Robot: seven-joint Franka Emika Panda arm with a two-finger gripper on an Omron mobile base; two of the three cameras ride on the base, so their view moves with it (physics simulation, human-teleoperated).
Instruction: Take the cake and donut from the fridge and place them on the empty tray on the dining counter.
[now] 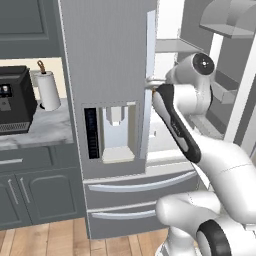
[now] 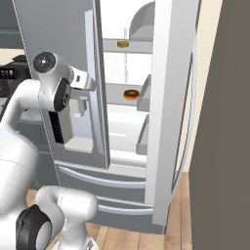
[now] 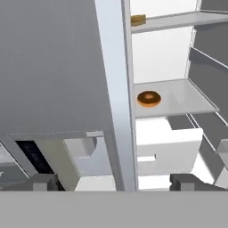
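Hand view: your pincer is spread, empty.
The donut and cake sit on fridge shelves, awaiting pickup.

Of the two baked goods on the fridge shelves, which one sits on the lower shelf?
The donut: the round dark-glazed ring lies on the lower glass shelf. The cake, a small tan squarish piece, sits on the shelf above it.
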